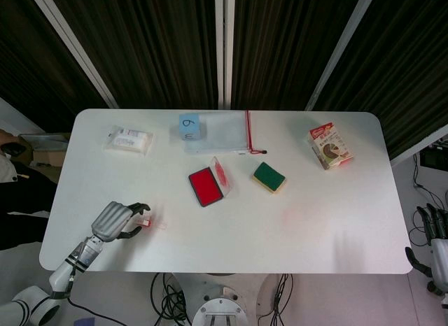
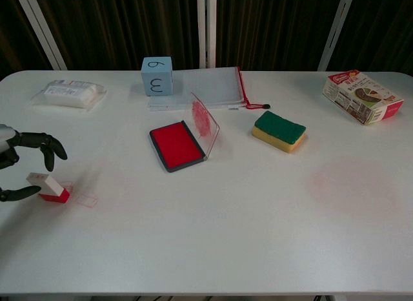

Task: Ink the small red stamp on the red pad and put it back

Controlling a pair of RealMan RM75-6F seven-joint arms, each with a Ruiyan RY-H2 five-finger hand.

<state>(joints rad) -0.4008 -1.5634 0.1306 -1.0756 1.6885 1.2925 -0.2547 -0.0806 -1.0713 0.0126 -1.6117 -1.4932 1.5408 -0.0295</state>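
The small red stamp (image 2: 49,186), white body over a red base, lies tipped to the left on the table near the front left edge; in the head view the stamp (image 1: 145,221) shows just past my fingertips. My left hand (image 2: 19,166) is beside it with fingers lifted and spread, the thumb close to the stamp's white end, holding nothing. My left hand (image 1: 115,220) is at the table's front left corner. The open red ink pad (image 2: 176,145) (image 1: 204,187) sits mid-table with its clear lid up. My right hand (image 1: 437,243) hangs off the table's right side, fingers apart.
Red ink outlines mark the table right of the stamp. A green-and-yellow sponge (image 2: 279,130), a blue numbered cube (image 2: 157,75), a mesh zip pouch (image 2: 210,86), a wipes packet (image 2: 70,93) and a food box (image 2: 362,96) stand further back.
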